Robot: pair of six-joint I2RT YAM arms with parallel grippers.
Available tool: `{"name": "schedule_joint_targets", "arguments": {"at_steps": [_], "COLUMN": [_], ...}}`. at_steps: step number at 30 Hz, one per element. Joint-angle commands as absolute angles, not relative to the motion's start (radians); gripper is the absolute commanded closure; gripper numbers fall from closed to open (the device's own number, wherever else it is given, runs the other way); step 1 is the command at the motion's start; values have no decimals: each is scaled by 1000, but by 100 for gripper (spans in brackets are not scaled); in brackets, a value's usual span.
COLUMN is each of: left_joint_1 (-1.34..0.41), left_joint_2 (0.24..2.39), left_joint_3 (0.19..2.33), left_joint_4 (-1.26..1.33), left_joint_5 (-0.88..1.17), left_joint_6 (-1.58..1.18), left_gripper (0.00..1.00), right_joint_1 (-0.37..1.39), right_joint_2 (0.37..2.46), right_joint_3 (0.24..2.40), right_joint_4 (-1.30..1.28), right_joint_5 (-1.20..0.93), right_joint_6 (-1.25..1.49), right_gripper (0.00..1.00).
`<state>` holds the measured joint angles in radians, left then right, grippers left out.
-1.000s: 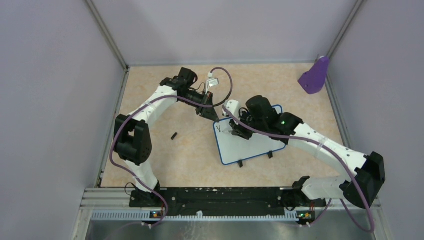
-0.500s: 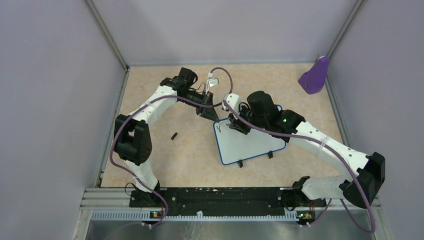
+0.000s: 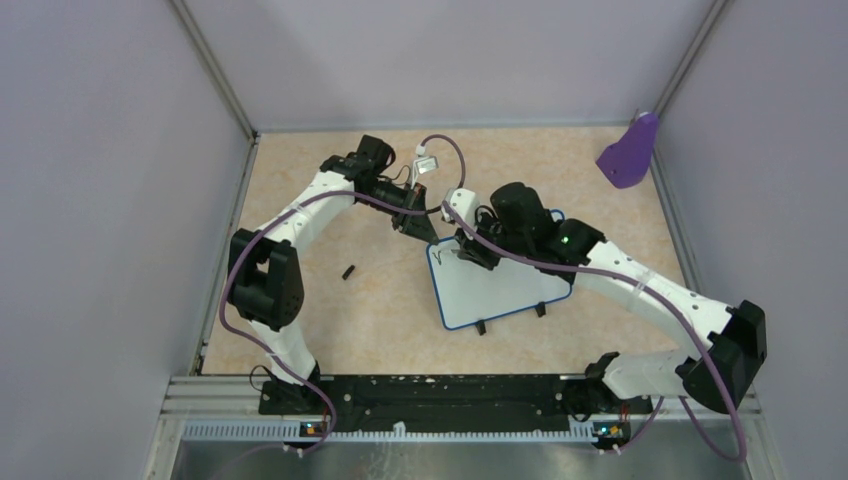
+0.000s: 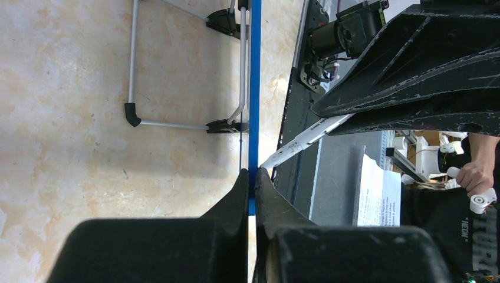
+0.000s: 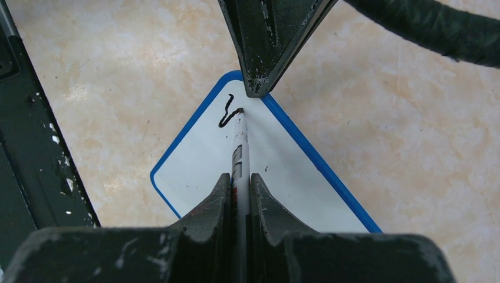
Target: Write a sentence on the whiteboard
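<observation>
Moved: right hand (image 3: 463, 252) has shifted toward 10 o'clock over the whiteboard (image 3: 505, 290), reaching its far-left corner; left hand (image 3: 420, 228) and board lie as before.
Top view, whiteboard: held up off the bench (image 3: 330, 330) near the middle, its two black feet on the 6 o'clock edge.
Top view, other things: purple scoop (image 3: 628, 152) at the bench's 2 o'clock corner; small black piece (image 3: 349, 271) at 9 o'clock of the board, well apart from it.
Left wrist view, left hand (image 4: 252, 177): fingers together, clamped on the whiteboard (image 4: 254, 88) at its blue rim, seen edge-on; marker (image 4: 298, 143) tip just beside them at 2 o'clock.
Right wrist view, right hand (image 5: 239, 180): clamped on the marker (image 5: 239, 150), whose tip touches the whiteboard (image 5: 277, 177) at a short black mark (image 5: 227, 112); left hand (image 5: 259, 82) meets the board's corner at 12 o'clock.
</observation>
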<state>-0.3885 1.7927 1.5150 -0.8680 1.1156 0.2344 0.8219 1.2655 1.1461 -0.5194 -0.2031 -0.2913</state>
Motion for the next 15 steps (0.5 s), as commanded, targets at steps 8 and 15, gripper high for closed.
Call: {"name": "schedule_joint_targets", "arguments": {"at_steps": [8, 15], "left_joint_1": [-397, -397], "left_joint_2": [1806, 1806], "left_joint_3": [1518, 1517], "left_joint_4": [-862, -863], "left_joint_5": [1138, 1138], "left_joint_6": [245, 247], "left_gripper": [100, 100], "right_joint_1": [824, 825], "right_joint_2": [1242, 1230], "right_joint_3": [1098, 1076], "right_joint_4": [-526, -532], "right_joint_5": [-186, -195], "right_joint_6": [-302, -302], "right_gripper": [100, 100]}}
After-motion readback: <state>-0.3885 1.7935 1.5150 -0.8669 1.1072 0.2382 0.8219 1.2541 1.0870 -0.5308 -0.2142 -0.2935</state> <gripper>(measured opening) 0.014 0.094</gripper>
